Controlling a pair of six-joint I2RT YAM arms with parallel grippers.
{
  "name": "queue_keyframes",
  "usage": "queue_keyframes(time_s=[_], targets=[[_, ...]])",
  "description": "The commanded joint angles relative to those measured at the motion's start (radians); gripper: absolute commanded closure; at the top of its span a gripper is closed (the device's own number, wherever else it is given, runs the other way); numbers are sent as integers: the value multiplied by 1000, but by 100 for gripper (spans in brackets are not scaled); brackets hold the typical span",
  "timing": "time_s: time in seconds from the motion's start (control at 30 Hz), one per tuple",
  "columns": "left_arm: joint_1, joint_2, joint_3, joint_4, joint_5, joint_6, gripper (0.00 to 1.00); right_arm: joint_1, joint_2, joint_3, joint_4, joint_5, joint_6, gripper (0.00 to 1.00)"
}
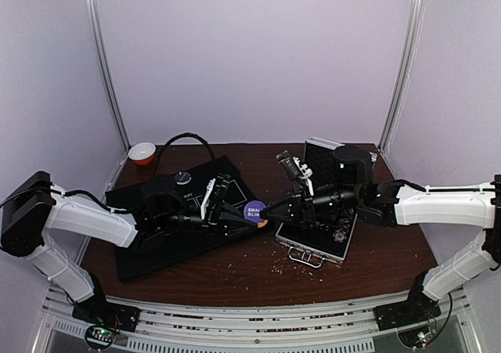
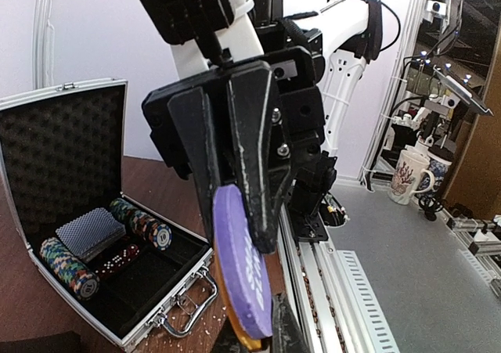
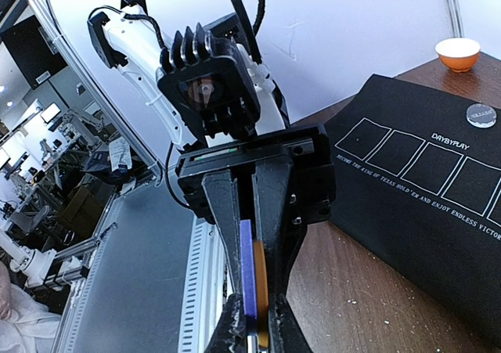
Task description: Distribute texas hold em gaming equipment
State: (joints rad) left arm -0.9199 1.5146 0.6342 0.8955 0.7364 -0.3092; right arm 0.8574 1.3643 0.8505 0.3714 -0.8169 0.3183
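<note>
— How far along are you?

— Barely begun, I'd judge. Your left gripper [image 1: 247, 210] and right gripper [image 1: 268, 210] are both clamped tight on the stacked purple disc [image 2: 244, 275] and orange disc [image 3: 261, 290], held between the black mat [image 1: 156, 253] and the case [image 1: 311, 253].

— What's placed?

— Only a grey disc [image 1: 182, 178] on the mat. The cards [image 2: 90, 232] and chip stacks [image 2: 69, 265] sit in the case, and those are left for you.

Fingers [image 2: 250, 134] are covering the top of the purple disc [image 2: 244, 275], whose print is blurring. The orange disc [image 2: 232, 322] is showing only a sliver. The left edge is cutting off the case [image 2: 70, 89]. From above, the right arm [image 1: 423, 204] is hiding much of the case's inside. The grey disc [image 3: 481, 115] is carrying marks too small to read.
</note>
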Motion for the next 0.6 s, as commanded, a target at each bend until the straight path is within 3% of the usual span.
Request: queue_keyframes(time_s=[0.0, 0.1, 0.57], targets=[[-5, 12, 68, -91, -54, 34, 100, 3, -1, 8, -91, 83, -33, 99], [-5, 18, 88, -167, -73, 47, 100, 2, 9, 35, -144, 101, -89, 94], [-5, 15, 80, -174, -86, 51, 100, 2, 47, 77, -225, 52, -159, 82]])
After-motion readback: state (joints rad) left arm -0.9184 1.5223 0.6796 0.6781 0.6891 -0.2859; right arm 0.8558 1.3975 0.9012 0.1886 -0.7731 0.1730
